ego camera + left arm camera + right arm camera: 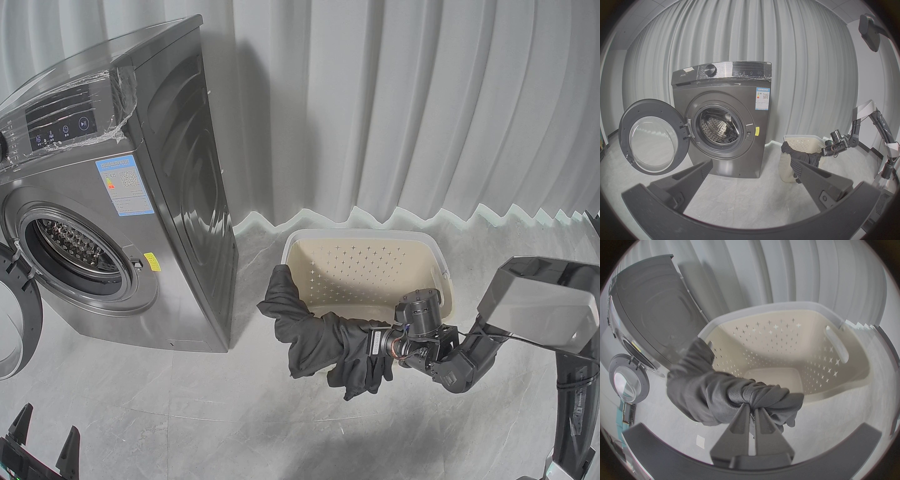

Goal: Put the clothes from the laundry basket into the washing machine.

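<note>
A cream laundry basket (369,237) with star-shaped holes stands on the floor to the right of the grey washing machine (181,181). My right gripper (752,408) is shut on a dark grey garment (319,337), holding it over the basket's near rim; one end of the cloth still drapes on the basket's left corner (693,355). The machine's round door (651,137) hangs open and the drum (720,128) shows something dark inside. My left gripper (750,172) stands open low at the left, well in front of the machine, with nothing between its fingers (69,450).
White curtains (406,106) hang behind the machine and basket. The pale tiled floor (206,406) between machine, basket and me is bare. The basket's inside (787,365) looks bare of other clothes.
</note>
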Robot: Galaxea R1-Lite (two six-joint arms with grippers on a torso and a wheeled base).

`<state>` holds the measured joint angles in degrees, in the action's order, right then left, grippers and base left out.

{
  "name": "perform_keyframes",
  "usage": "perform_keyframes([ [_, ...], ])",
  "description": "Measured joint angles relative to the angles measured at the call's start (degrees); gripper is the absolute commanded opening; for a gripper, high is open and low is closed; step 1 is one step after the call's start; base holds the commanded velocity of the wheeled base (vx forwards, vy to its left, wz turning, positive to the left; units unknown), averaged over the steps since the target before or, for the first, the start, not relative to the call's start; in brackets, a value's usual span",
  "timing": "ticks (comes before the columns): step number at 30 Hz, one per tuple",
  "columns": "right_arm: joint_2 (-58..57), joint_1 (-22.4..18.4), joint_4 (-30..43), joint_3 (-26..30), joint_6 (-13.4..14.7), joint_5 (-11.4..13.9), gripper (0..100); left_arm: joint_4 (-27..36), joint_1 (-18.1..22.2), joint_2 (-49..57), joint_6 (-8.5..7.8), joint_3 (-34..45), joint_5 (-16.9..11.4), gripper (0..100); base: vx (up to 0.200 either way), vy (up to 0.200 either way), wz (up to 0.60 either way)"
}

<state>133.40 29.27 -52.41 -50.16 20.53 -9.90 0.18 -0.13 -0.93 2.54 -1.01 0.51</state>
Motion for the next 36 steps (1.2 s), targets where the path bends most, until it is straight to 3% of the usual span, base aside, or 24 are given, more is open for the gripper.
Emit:
perform_keyframes([
  [10,-11.02,1.43,-0.04,8.27,-0.15,0.05,0,0.00,0.00,0.00,-0.07,0.00,0.09,100,0.000,0.000,0.00],
  [26,-27.54,3.78,0.00,12.30,-0.04,0.00,0,0.00,-0.02,0.00,-0.02,0.00,0.02,100,0.000,0.000,0.00],
  [36,-44.24,5.62,0.10,17.26,-2.96,1.37,0,0.00,-0.02,0.00,-0.05,0.00,0.06,100,0.000,0.000,0.00],
])
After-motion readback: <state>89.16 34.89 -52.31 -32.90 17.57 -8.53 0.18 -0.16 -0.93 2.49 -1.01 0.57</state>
